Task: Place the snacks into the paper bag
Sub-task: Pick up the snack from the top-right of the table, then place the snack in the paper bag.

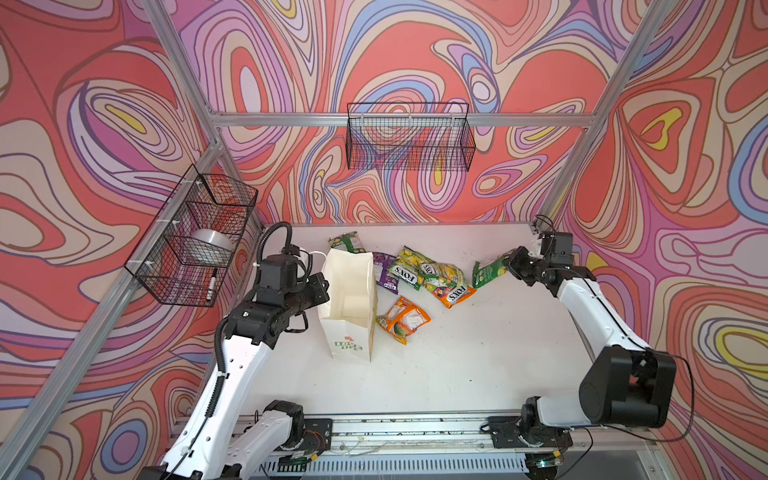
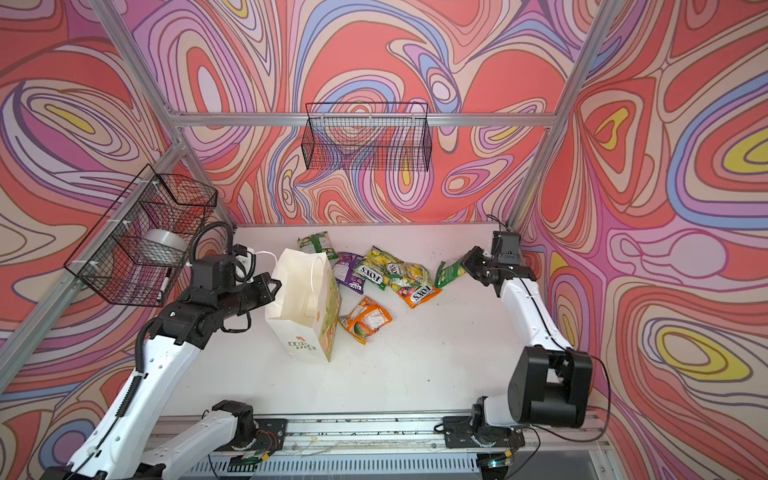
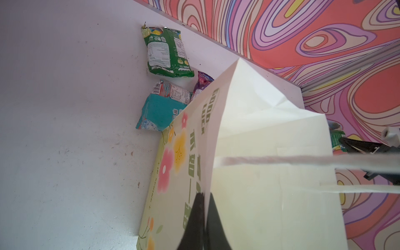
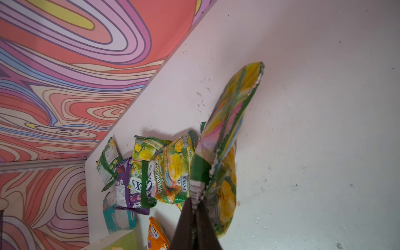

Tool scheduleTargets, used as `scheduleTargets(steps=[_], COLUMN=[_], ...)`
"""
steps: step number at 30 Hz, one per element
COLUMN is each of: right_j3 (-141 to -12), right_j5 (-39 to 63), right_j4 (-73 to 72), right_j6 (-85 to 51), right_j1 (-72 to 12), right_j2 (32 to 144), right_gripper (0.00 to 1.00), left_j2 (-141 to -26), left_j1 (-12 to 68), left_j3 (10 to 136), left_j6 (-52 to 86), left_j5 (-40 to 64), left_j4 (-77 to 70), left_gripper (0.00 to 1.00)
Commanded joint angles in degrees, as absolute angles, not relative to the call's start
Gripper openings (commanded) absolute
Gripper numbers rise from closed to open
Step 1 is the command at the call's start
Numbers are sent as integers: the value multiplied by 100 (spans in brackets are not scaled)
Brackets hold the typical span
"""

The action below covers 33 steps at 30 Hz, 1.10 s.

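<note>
Over the table's (image 1: 457, 374) far right side, the right gripper (image 1: 510, 266) is closed tight on one short end of a green pouch (image 1: 487, 272). The wrist view shows its black fingers (image 4: 186, 220) pinching the seam by the barcode. The pouch's long axis runs straight on from the fingers, and its free end points toward the heap of other snacks (image 1: 419, 274). Whether that end touches the table I cannot tell.

Across the table, the left gripper (image 1: 325, 286) is also fully closed, clamped on the rim of the bag (image 1: 349, 307). One finger (image 3: 192, 223) lies on the flowered outer face and the other is inside. The bag stands upright with its long axis vertical and its mouth open upward. The heap lies between the bag and the right gripper. A purple pouch (image 1: 384, 270) and an orange pouch (image 1: 402, 320) lie just beside the bag.
</note>
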<state>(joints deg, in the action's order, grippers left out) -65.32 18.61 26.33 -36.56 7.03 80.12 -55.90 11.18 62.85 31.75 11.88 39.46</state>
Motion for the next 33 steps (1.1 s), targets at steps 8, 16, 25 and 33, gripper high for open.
scheduleTargets(steps=[8, 16, 25, 33], right_j3=[-7485, -8650, -10006, -10869], right_j5=[1872, 1459, 1170, 963], right_j4=[3062, 3095, 2863, 2937], right_j6=[-3858, -3998, -3940, -3746], right_j1=[-196, -1603, -3377, -4149], right_j2=[7243, 7452, 8293, 8943], right_gripper=[0, 0, 0, 0], left_j2=[-5432, -5537, -5440, -5194], left_j1=[1064, 1070, 1047, 1046], left_j3=[6219, 6216, 6284, 6424], left_j6=[3280, 3288, 3261, 3347], left_j5=[1362, 1445, 1283, 303], left_j4=[3689, 3697, 3769, 4357], left_gripper=[0, 0, 0, 0])
